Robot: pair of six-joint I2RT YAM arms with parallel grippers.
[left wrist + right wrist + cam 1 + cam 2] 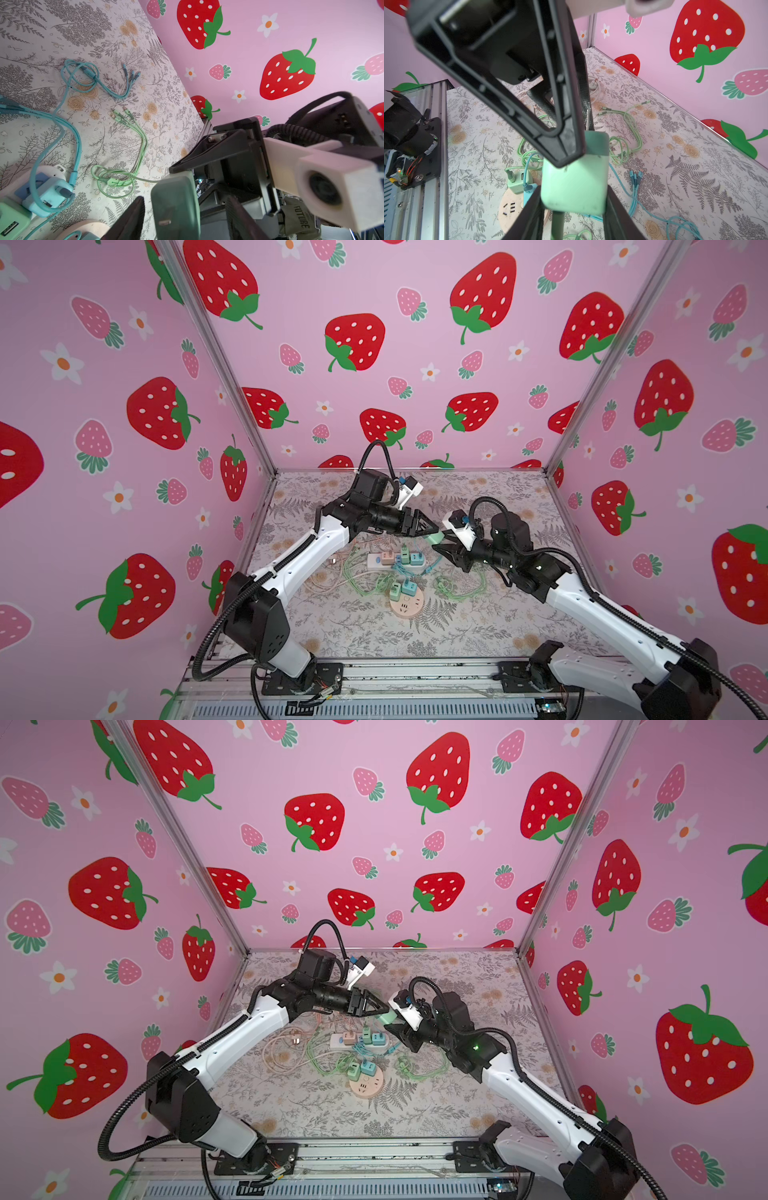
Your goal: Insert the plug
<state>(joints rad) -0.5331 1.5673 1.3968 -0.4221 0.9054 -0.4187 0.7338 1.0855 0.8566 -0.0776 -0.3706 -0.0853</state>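
Observation:
A mint-green plug hangs in the air above the table, between the two grippers. My right gripper is shut on the plug, one finger pressing each side. A green cord leaves its underside. My left gripper comes from the opposite side and is open, its fingers standing either side of the plug with gaps showing. Below lie a white power strip and a round pink socket, both with plugs in them.
Coiled green cables, blue cables and a pink cable lie on the floral table around the strip. Pink strawberry walls with metal posts close in three sides. The arm bases sit on a rail at the front.

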